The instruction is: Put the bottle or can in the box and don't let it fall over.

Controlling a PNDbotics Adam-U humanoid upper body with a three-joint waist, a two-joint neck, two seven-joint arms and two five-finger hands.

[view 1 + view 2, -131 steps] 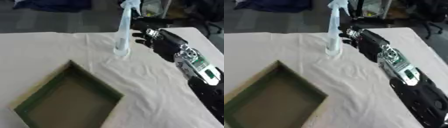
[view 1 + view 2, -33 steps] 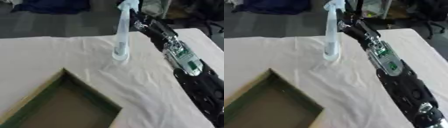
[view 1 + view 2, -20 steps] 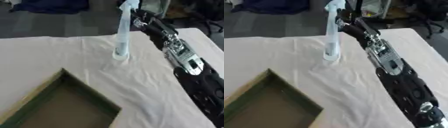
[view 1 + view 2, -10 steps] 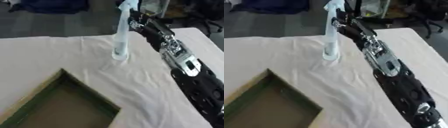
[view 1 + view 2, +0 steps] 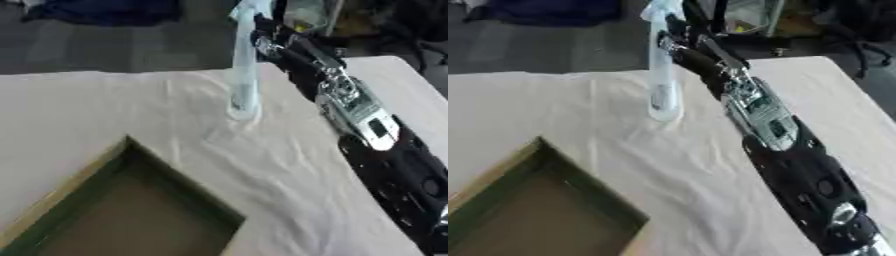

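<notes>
One arm extended far | right hand point(image 5: 677, 41) beside upright bottle point(image 5: 661, 75) | grip unclear

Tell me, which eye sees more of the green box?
The left eye view: more of the box shows there, with both its inner walls down to the corner. The right eye view shows it pushed into the lower left, cut off sooner.

Soft, even light; slight blur throughout.

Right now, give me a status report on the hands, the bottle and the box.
Right hand up at the bottle neck, grip unclear. Left hand out of view. Bottle upright on the cloth, outside the box. Nothing between them.
</notes>
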